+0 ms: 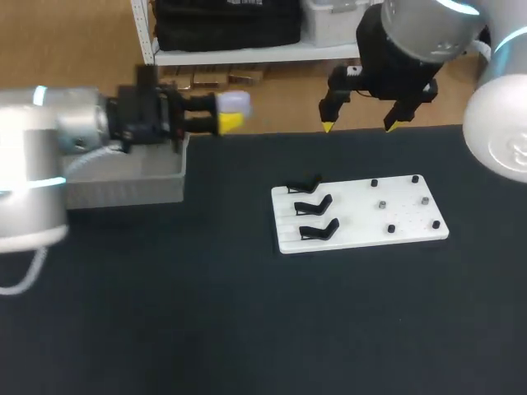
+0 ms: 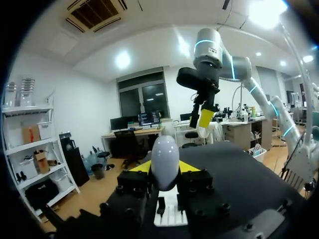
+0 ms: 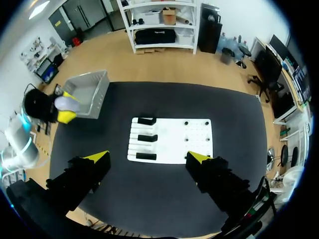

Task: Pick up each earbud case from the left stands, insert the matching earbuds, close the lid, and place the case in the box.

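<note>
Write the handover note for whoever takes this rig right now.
Left gripper: shut on a white earbud case, lid looks closed, held in the air beside the grey box, not in it.
Right gripper: open, empty, high above the table's far edge, behind the white board.
Stands: all three black ones on the board are empty.
Done: this case is picked up and appears closed.
Left: set it in the box. The box looks empty.
</note>
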Robot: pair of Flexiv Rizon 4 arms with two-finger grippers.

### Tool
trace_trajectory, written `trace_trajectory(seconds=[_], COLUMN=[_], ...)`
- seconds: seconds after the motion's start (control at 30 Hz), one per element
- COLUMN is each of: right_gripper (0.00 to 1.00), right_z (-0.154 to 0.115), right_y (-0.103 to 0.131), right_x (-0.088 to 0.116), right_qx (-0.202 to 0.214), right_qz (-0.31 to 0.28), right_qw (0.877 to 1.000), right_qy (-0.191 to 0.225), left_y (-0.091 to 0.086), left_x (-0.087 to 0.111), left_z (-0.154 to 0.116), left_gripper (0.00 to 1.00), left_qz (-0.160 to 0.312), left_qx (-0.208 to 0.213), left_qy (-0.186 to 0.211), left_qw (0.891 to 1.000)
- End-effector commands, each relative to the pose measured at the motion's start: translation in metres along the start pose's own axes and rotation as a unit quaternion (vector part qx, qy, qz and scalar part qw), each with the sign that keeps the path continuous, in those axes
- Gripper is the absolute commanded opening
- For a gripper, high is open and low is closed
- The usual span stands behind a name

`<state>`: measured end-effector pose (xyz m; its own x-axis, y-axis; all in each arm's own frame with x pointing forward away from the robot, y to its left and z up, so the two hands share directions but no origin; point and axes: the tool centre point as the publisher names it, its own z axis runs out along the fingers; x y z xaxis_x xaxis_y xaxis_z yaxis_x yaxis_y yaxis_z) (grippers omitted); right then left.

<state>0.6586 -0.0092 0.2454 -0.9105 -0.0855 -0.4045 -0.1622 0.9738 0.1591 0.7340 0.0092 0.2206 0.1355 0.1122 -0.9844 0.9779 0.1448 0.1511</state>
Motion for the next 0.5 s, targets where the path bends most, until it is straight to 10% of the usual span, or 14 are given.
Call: trace_trajectory(seconds=[0.03,0.5], right_gripper=[1.00,1.00], right_z=[-0.001,-0.001], right_y=[-0.001,-0.001], right_x=[0.002,0.002], right_qx=[0.000,0.000], right_qz=[0.001,0.001], right_qw=[1.000,1.000], right_qy=[-0.005,-0.005], left_y=[0.031,0.098], left_x=[0.007,0.075], left_z=[-0.068,-0.157], left_gripper=[0.00,0.00], left_qz=[0.002,-0.024], left_qx=[0.045,0.061], left_qy=[0.022,0.057], left_qw=[0.999,0.996])
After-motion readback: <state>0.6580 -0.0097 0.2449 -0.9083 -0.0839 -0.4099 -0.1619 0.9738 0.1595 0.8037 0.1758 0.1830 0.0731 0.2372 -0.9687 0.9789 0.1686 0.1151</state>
